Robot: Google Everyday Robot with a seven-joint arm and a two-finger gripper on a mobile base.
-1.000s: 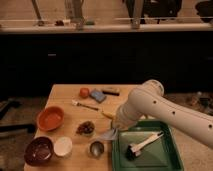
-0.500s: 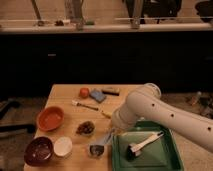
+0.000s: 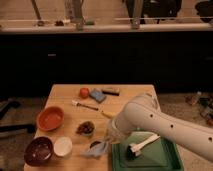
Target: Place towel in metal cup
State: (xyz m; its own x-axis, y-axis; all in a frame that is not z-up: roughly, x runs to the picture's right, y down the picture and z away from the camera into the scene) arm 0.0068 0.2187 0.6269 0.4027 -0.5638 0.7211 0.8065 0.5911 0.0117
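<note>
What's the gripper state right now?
Gripper: shut; it is low over the towel, just left of the green tray.

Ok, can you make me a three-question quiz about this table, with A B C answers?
1. Where is the orange bowl?
A) on the left side of the table
B) on the floor
C) on top of the arm

2. What colour is the tray?
A) red
B) green
C) white

3. How is the towel?
A) crumpled up by the claw
B) spread flat in the tray
C) hanging off the table's far edge

Answers: 1 A, it sits near the table's left edge. 2 B, its rim is green. 3 A, it is bunched up just left of the tray, where the claw is.
</note>
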